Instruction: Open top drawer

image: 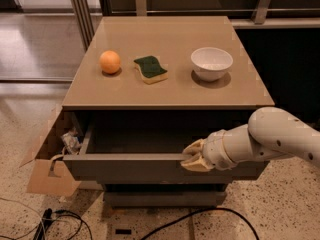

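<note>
Jaws pinched on the front lip of the top drawer (130, 168), partly out beneath the desk's (165, 91) front edge, the gripper (192, 156) sits just right of the drawer front's middle, its white arm (270, 138) reaching in level from the right.

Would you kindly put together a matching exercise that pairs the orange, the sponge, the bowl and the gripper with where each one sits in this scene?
Things:
1. orange
2. sponge
3. bowl
4. gripper

Places:
A. at the front edge of the open top drawer
B. on the cabinet top, towards the picture's right
C. on the cabinet top, towards the picture's left
D. on the cabinet top, between the other two items

Pairs: 1-C, 2-D, 3-B, 4-A
</note>
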`<state>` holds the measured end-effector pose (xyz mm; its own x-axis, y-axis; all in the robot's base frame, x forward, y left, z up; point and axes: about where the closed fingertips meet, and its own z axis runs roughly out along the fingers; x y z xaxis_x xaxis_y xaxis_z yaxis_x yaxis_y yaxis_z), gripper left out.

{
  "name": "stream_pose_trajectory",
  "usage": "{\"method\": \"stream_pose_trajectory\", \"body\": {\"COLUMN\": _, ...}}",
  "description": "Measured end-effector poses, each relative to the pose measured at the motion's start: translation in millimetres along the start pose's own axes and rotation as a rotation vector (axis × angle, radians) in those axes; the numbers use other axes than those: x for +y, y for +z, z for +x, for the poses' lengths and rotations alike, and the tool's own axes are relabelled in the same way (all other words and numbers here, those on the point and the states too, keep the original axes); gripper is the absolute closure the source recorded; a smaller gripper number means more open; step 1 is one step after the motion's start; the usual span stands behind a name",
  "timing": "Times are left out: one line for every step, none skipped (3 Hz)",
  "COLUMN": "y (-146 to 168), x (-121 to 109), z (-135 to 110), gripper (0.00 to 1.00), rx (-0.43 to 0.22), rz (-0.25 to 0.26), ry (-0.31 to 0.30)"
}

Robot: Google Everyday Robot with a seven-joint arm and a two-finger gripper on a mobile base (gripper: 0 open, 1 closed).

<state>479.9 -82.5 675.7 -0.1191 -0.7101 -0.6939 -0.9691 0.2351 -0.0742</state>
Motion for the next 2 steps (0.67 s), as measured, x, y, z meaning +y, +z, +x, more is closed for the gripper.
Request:
{"method": "stream_pose_trajectory", "body": {"y": -1.5, "x": -0.5, "z": 1.6, "gripper": 1.0, "rx": 0.0, "rz": 0.0, "ry": 0.0}}
{"method": "stream_pose_trajectory", "body": {"y": -1.5, "x": -0.5, "z": 1.6, "gripper": 0.81, "rx": 0.0, "rz": 0.0, "ry": 0.0}}
